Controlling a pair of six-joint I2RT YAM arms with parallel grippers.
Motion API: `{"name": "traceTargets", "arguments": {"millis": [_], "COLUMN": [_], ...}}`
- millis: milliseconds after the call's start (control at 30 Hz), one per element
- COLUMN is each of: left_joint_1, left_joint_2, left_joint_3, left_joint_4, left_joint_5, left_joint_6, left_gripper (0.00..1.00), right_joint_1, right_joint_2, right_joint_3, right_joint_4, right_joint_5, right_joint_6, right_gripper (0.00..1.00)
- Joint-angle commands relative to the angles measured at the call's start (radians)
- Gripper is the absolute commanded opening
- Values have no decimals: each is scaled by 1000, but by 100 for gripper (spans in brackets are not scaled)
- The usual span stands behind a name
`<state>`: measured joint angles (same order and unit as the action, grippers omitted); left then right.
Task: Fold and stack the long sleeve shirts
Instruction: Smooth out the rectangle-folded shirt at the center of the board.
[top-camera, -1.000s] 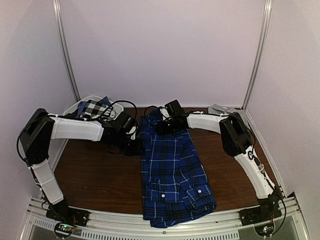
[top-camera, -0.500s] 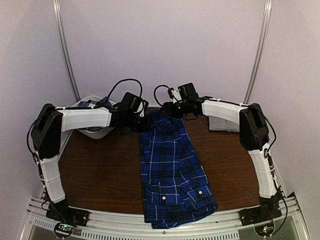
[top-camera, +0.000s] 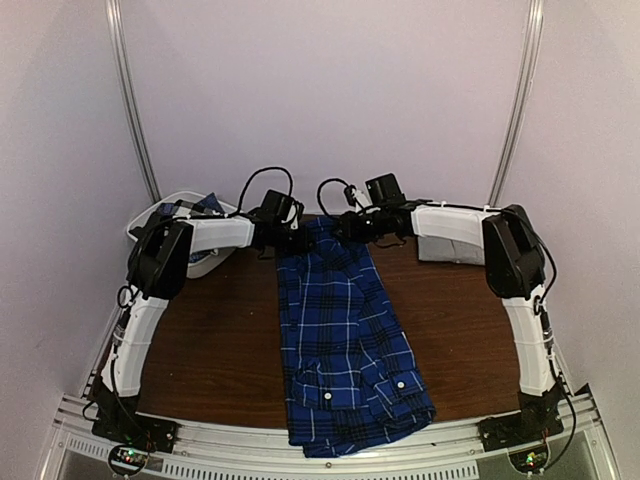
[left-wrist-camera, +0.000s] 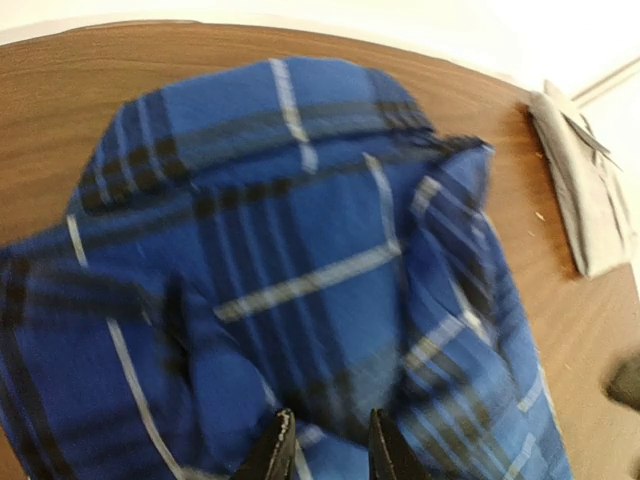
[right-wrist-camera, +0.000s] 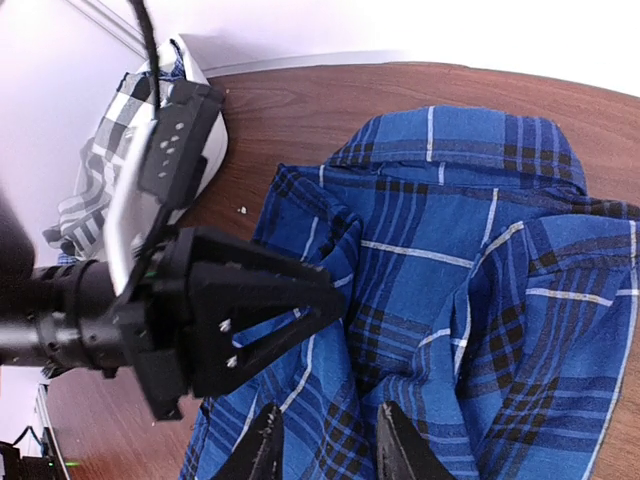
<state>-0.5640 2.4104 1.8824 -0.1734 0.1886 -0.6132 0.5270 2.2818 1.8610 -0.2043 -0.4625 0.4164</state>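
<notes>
The royal-blue plaid shirt (top-camera: 345, 340) lies lengthwise down the table's middle, its collar end at the far side and its folded cuffs at the near edge. My left gripper (top-camera: 293, 243) is at the shirt's far left shoulder and my right gripper (top-camera: 340, 228) at the collar end. In the left wrist view my gripper (left-wrist-camera: 328, 450) is part open over the shirt (left-wrist-camera: 300, 250). In the right wrist view my gripper (right-wrist-camera: 330, 445) is part open over a ridge of the cloth (right-wrist-camera: 480, 280), with the left gripper (right-wrist-camera: 340, 292) just beside it. The grey shirt (top-camera: 450, 245) lies folded at the back right. The black-and-white check shirt (right-wrist-camera: 110, 170) sits in the basket.
The white plastic basket (top-camera: 150, 218) stands at the back left corner, partly behind my left arm. The folded grey shirt also shows in the left wrist view (left-wrist-camera: 590, 200). Bare brown tabletop (top-camera: 210, 340) lies on both sides of the plaid shirt. White walls close in the back and sides.
Both grippers moved from the shirt's upper part toward the far edge. The left arm swung inward, covering more of the basket. The shirt lies about as long as before.
</notes>
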Motion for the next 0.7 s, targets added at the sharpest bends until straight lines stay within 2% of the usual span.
{"name": "traceTargets", "arguments": {"millis": [0,367,500,667], "left_joint_1": [48,96,96,94], "left_joint_2": [103,203,180,90], "left_joint_3": [160,348,396,364], "left_joint_4": [-13,-50,-73,-78], "left_joint_5": [67,147,152,136], "left_joint_6": [38,59,75,90], "left_gripper": [27,27,28,30], "right_joint_1": [-2,-44,-90,-124], "right_joint_2": [65,272,348,406], "right_joint_3": [21,146,177,181], "right_joint_4": [37,86,179,342], "right_joint_5": [-64,-114,-141,-203], "right_joint_6": [22,112,242,440], "right_gripper": [31,24,24,24]}}
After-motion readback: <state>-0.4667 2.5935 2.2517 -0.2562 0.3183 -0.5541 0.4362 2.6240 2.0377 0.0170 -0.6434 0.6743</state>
